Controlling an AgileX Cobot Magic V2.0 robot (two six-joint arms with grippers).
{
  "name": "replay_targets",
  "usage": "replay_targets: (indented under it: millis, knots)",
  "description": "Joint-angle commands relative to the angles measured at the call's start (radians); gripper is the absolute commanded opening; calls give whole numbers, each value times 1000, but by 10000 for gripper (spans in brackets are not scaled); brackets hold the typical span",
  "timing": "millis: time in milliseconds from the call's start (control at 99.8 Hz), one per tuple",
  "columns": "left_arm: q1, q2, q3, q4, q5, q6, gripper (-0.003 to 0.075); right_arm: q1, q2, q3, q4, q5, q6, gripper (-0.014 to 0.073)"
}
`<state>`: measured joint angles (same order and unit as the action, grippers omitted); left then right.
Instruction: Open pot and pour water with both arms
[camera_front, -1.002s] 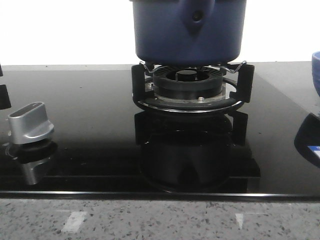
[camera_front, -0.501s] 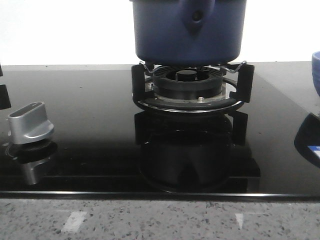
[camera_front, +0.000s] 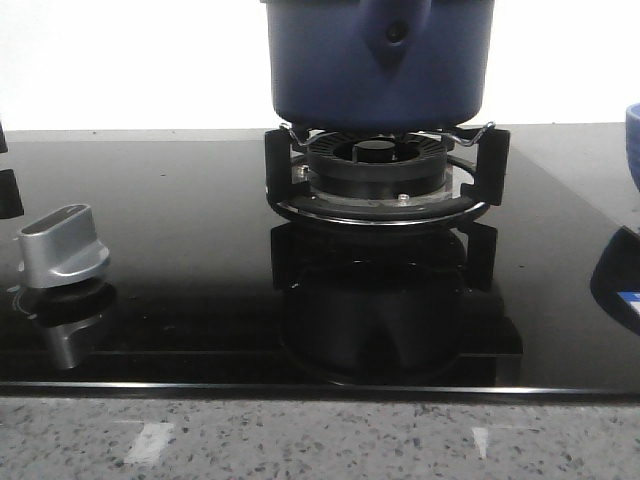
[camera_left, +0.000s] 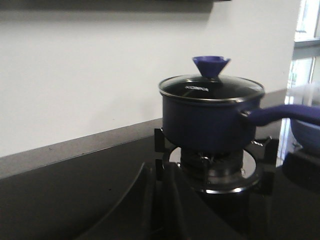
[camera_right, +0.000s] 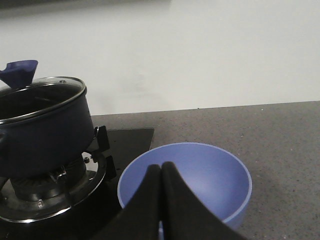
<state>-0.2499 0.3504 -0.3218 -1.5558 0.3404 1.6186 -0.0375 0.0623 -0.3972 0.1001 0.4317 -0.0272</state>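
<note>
The dark navy pot (camera_front: 380, 60) stands on the gas burner (camera_front: 380, 180) at the back middle, and the front view cuts off its top. In the left wrist view the pot (camera_left: 205, 120) wears a glass lid (camera_left: 212, 87) with a blue knob (camera_left: 211, 65), and its handle (camera_left: 285, 112) points sideways. My left gripper (camera_left: 159, 167) is shut and empty, low over the hob, short of the pot. My right gripper (camera_right: 161, 167) is shut and empty, in front of the light blue bowl (camera_right: 200, 175), with the pot (camera_right: 40, 135) beside it. Neither gripper shows in the front view.
A silver stove knob (camera_front: 62, 245) sits on the black glass hob (camera_front: 180, 200) at the left. The blue bowl (camera_front: 633, 140) stands on the grey counter at the right edge. A speckled counter strip (camera_front: 320, 440) runs along the front. A white wall stands behind.
</note>
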Motion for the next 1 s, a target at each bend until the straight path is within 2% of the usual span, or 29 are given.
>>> replay_targets:
  millis: [0, 80, 180, 280, 320, 411, 541, 641, 731, 831, 992]
  knots:
    - [22, -41, -25, 204, 80, -161, -20, 4, 12, -25, 0, -81, -11, -70]
    - [60, -90, -18, 480, 74, -459, -20, 4, 12, -25, 0, -81, -11, -70]
    - [99, -156, 12, 837, 18, -922, -20, 4, 12, -25, 0, -81, -11, -70]
    - [111, -221, 67, 1162, -69, -1271, -20, 4, 12, -25, 0, -81, -11, -70]
    - [111, -239, 90, 1239, -96, -1345, -20, 4, 12, -25, 0, -81, -11, -70]
    - [111, -284, 155, 1350, -147, -1435, -20, 4, 12, -25, 0, -81, -11, -70]
    - [111, -350, 257, 1351, -258, -1450, -20, 4, 12, -25, 0, -81, -11, -70]
    - [124, -383, 299, 1351, -270, -1474, -20, 4, 12, -25, 0, -81, -11, -70]
    - [158, -381, 324, 1353, -225, -1532, -20, 4, 12, -25, 0, -81, -11, -70]
    - [205, -381, 355, 1355, -215, -1532, -20, 4, 12, -25, 0, -81, -11, -70]
    - [236, -381, 355, 1357, -94, -1532, -20, 4, 12, -25, 0, -81, -11, -70]
